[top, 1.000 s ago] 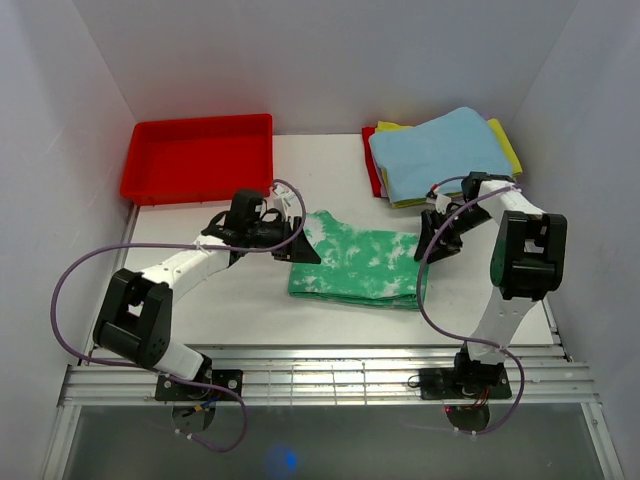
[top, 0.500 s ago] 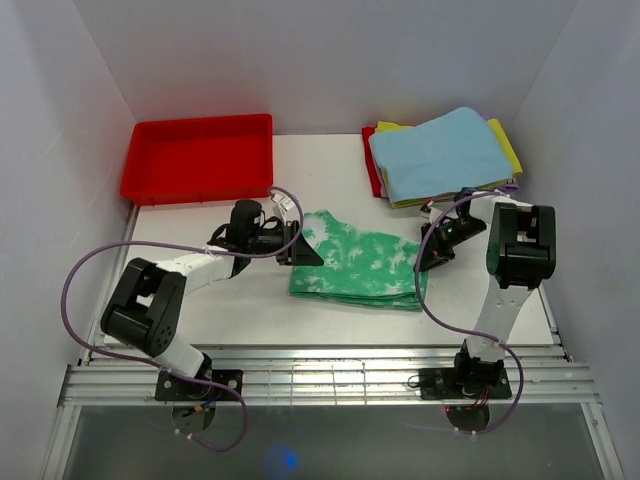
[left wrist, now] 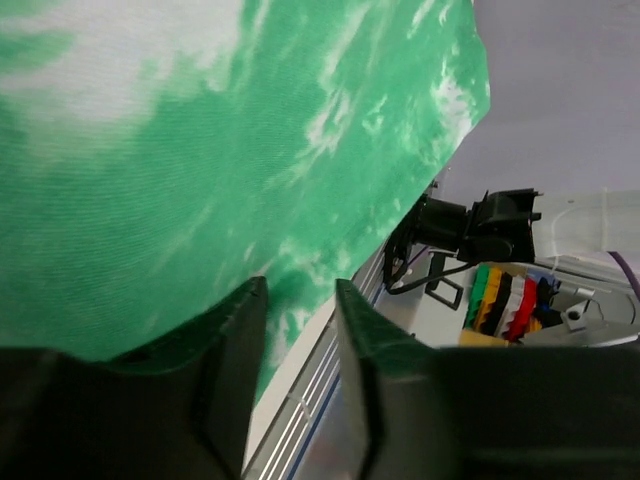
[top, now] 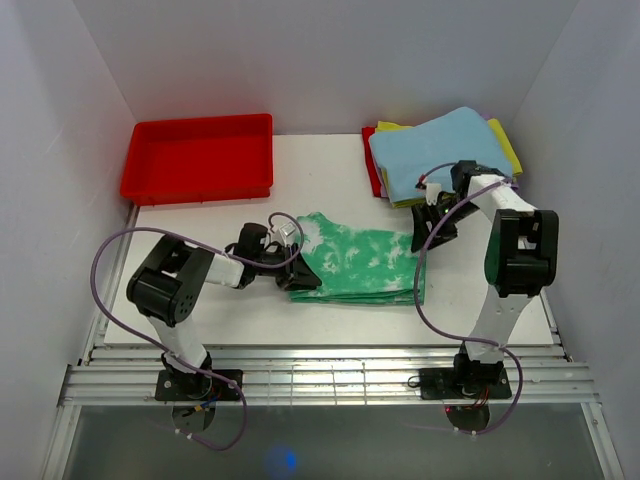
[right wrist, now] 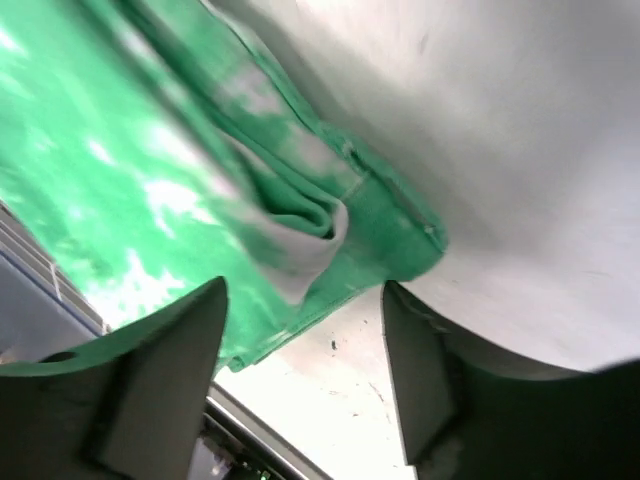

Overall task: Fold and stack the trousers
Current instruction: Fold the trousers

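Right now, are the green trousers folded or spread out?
Folded. The green tie-dye trousers form one compact rectangle, and the right wrist view shows layers stacked at their edge.

The widest bare stretch of counter (top: 260, 318) runs along the near edge, in front of the trousers (top: 365, 265). A second open strip lies between the red tray (top: 197, 190) and the trousers' far edge. The left arm (top: 218, 268) lies low across the left side with its purple cable (top: 96, 270) looping out beside it. Its claw (top: 297, 272) sits at the cloth's left edge and blocks that approach. The right claw (top: 433, 226) fills the narrow gap between the trousers' far right corner and the stack of cloths (top: 440, 150). White walls (top: 60, 150) close in on both sides, and the right arm (top: 520, 250) stands near the right one.
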{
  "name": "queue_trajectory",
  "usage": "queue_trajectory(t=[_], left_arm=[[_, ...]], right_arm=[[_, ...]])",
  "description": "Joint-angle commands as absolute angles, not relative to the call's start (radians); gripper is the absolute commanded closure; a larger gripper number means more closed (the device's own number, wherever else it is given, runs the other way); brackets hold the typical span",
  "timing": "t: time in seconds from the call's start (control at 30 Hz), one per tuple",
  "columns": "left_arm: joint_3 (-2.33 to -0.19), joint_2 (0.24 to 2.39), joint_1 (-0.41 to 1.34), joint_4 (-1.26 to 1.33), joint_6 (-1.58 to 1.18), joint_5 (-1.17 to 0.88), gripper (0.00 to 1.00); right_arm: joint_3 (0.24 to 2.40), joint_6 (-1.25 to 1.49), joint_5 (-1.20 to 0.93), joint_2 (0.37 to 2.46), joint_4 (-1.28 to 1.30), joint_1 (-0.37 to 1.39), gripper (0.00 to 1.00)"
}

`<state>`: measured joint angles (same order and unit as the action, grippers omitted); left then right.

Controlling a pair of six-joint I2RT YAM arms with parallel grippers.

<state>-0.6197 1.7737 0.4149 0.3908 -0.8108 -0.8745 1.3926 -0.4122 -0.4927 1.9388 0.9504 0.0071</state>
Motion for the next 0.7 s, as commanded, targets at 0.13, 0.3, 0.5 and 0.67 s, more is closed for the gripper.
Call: queue_trajectory(t=[0.13, 0.3, 0.5, 0.67], left_arm=[[-0.638, 1.531, 0.425, 0.405, -0.74, -0.907, 0.34], [-0.652, 1.503, 0.428, 0.406, -0.761, -0.957, 0.28], [-0.597, 1.615, 0.436, 0.489, -0.83, -0.948, 0.31], [-0.581, 1.771, 0.434, 0.552, -0.89, -0.913, 0.32]], right_arm=[[1.572, -0.512, -0.77, 1.781, 1.095, 0.038, 0.25], [1.413, -0.522, -1.0, 1.802, 1.117, 0.118, 0.26], [1.226, -0.589, -1.097, 1.914, 1.128, 0.13, 0.27], [1.131, -0.56, -1.0, 2.043, 1.062, 0.127, 0.28]])
